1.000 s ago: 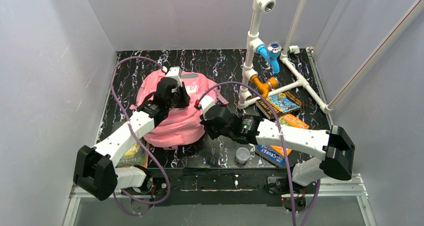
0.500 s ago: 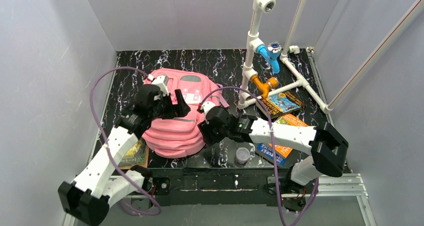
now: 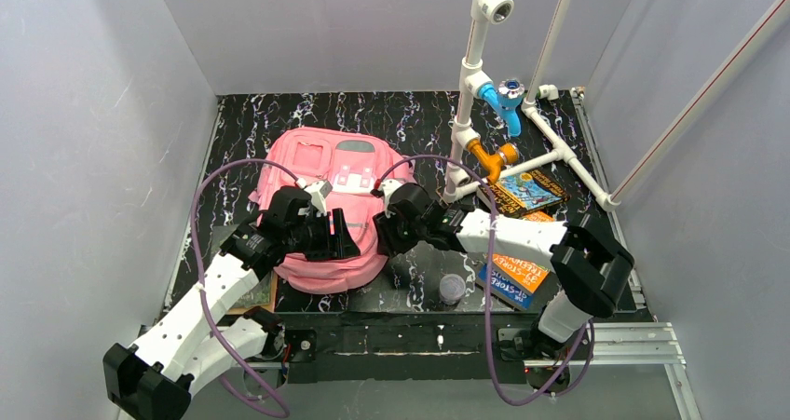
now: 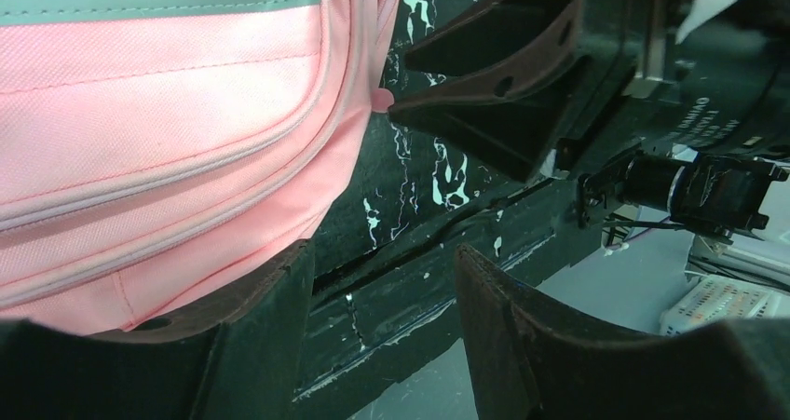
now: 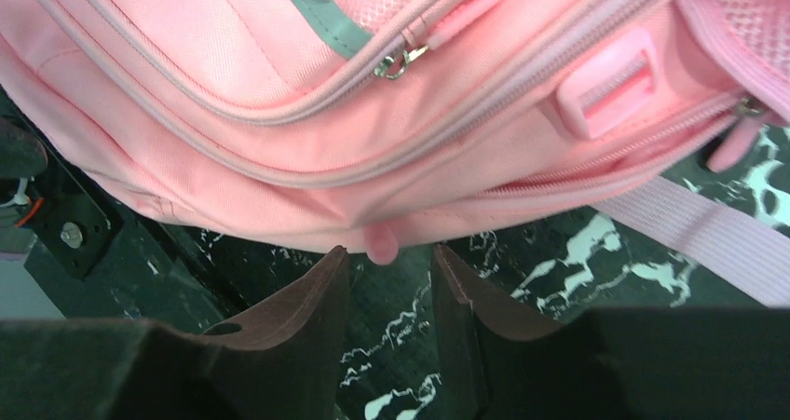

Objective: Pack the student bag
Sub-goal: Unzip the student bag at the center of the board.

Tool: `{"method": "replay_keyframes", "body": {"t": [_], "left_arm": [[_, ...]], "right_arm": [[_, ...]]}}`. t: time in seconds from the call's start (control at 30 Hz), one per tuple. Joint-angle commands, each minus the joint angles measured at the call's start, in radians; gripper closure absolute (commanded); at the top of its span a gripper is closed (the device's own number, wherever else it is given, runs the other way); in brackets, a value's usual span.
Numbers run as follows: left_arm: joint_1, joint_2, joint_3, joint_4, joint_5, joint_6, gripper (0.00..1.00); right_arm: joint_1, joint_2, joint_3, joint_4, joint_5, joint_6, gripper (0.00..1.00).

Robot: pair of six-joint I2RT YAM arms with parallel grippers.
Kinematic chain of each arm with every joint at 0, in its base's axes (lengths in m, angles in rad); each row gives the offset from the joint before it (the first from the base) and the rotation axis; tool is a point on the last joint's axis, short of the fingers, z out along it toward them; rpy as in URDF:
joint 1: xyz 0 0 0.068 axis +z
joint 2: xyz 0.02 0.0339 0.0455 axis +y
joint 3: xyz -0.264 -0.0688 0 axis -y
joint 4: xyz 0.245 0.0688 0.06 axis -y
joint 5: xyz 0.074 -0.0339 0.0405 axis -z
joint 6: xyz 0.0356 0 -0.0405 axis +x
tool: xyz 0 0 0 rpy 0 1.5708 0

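The student bag (image 3: 321, 182), a pink backpack with grey strips, lies flat on the black marbled table (image 3: 410, 122). My left gripper (image 3: 343, 238) is at its near right corner. In the left wrist view this gripper (image 4: 382, 276) is open and empty, with the bag (image 4: 140, 113) up to its left. My right gripper (image 3: 385, 232) faces it from the right. In the right wrist view that gripper (image 5: 387, 262) is open, and a small pink tab (image 5: 382, 243) on the bag's (image 5: 279, 85) edge sits just at its fingertips, ungripped.
A white pipe frame (image 3: 473, 85) with blue and orange fittings stands at the back right. Books (image 3: 528, 192) (image 3: 515, 269) lie right of the bag, and a small clear jar (image 3: 452, 290) stands near the front edge. The right gripper's fingers (image 4: 522, 85) show close by in the left wrist view.
Both grippers, shut at the bag a second ago, have opened. The bag has settled flat. The left gripper has come down to the bag's near right corner, beside the right gripper.
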Motion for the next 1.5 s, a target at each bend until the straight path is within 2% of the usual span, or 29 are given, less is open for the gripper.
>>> {"method": "replay_keyframes", "body": {"t": [0.0,0.3,0.4,0.47,0.5,0.6,0.77,1.0,1.07,1.17,1.23,1.37,1.47], "left_arm": [[-0.003,-0.006,0.005,-0.026,-0.004,-0.008,0.45],[-0.003,-0.022,-0.014,-0.019,0.009,-0.010,0.39],[-0.005,-0.025,-0.030,-0.007,0.020,-0.026,0.38],[-0.006,-0.028,-0.039,0.001,0.027,-0.036,0.38],[-0.007,-0.031,-0.043,0.006,0.030,-0.040,0.38],[-0.010,-0.045,-0.060,0.025,0.046,-0.055,0.39],[-0.009,-0.062,-0.084,0.059,0.068,-0.110,0.39],[-0.009,-0.040,-0.047,0.103,-0.034,-0.120,0.49],[-0.009,-0.030,-0.036,0.117,-0.012,-0.133,0.48],[-0.009,-0.022,-0.041,0.111,0.022,-0.137,0.43],[-0.009,-0.026,-0.055,0.082,0.014,-0.134,0.39],[-0.009,-0.064,-0.077,0.035,-0.017,-0.129,0.37],[-0.009,-0.091,-0.083,0.025,-0.033,-0.134,0.34]], "right_arm": [[0.008,0.061,-0.013,0.119,-0.066,0.034,0.54],[0.009,0.125,-0.020,0.191,-0.120,0.016,0.51],[0.009,0.155,-0.013,0.199,-0.127,0.005,0.53],[0.009,0.167,-0.013,0.214,-0.135,0.001,0.60],[0.009,0.167,-0.013,0.220,-0.138,0.000,0.67],[0.009,0.156,0.023,0.167,-0.143,0.005,0.99],[0.038,0.010,0.089,-0.018,-0.106,-0.009,0.99],[0.089,-0.115,0.028,-0.021,-0.122,-0.135,0.99],[0.103,-0.129,0.026,-0.024,-0.064,-0.156,0.99],[0.096,-0.119,0.029,-0.051,0.100,-0.108,0.98],[0.094,-0.096,0.024,-0.049,0.135,-0.078,0.80],[0.097,-0.070,-0.067,0.128,0.097,-0.068,0.66],[0.117,-0.059,-0.134,0.257,0.121,-0.131,0.59]]}}
